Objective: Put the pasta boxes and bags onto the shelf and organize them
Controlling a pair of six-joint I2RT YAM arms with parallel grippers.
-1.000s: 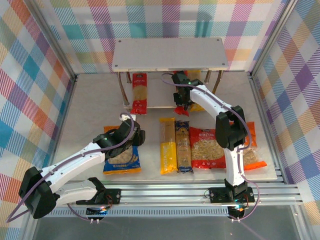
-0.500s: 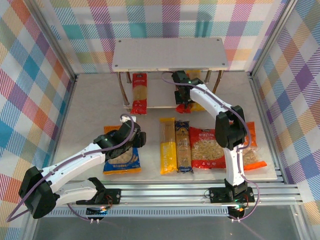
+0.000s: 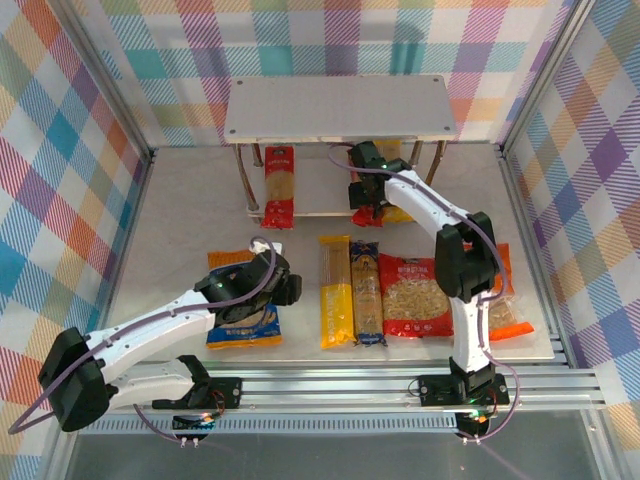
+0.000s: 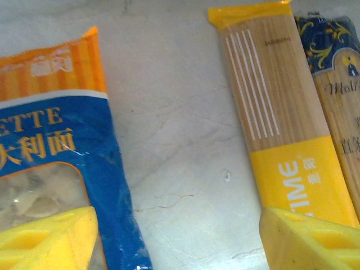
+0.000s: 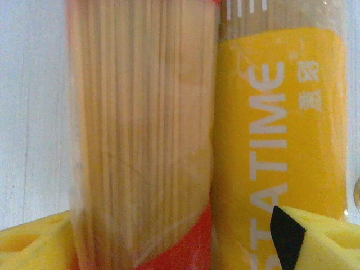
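Shelving stands at the back: a two-tier shelf of pale grey-white boards on thin metal legs point(image 3: 340, 108). Toward the left end of its lower board lies a long red spaghetti pack point(image 3: 278, 187). Toward the right end, under the top board, the right gripper point(image 3: 366, 203) reaches in over a second long red pack with a clear window point(image 5: 140, 140), which lies flush against a long yellow pack point(image 5: 281, 140). Its yellow fingers point(image 5: 34, 242) are spread wide, one at the red pack's outer edge and the other over the yellow pack, and they clamp nothing.

In front of the shelf lie side by side another long yellow pack point(image 3: 335, 290), a dark long pack with a window point(image 3: 366, 295), a wide red pillow bag point(image 3: 415, 297) and an orange pillow bag point(image 3: 510, 310).

In front of the shelf's left end, the left gripper point(image 4: 180, 242) hovers with its fingers point(image 4: 45, 239) wide apart and bare tabletop point(image 4: 180, 140) between them. One finger is over the blue-and-orange pillow bag point(image 4: 56, 146), and the gripper holds nothing.
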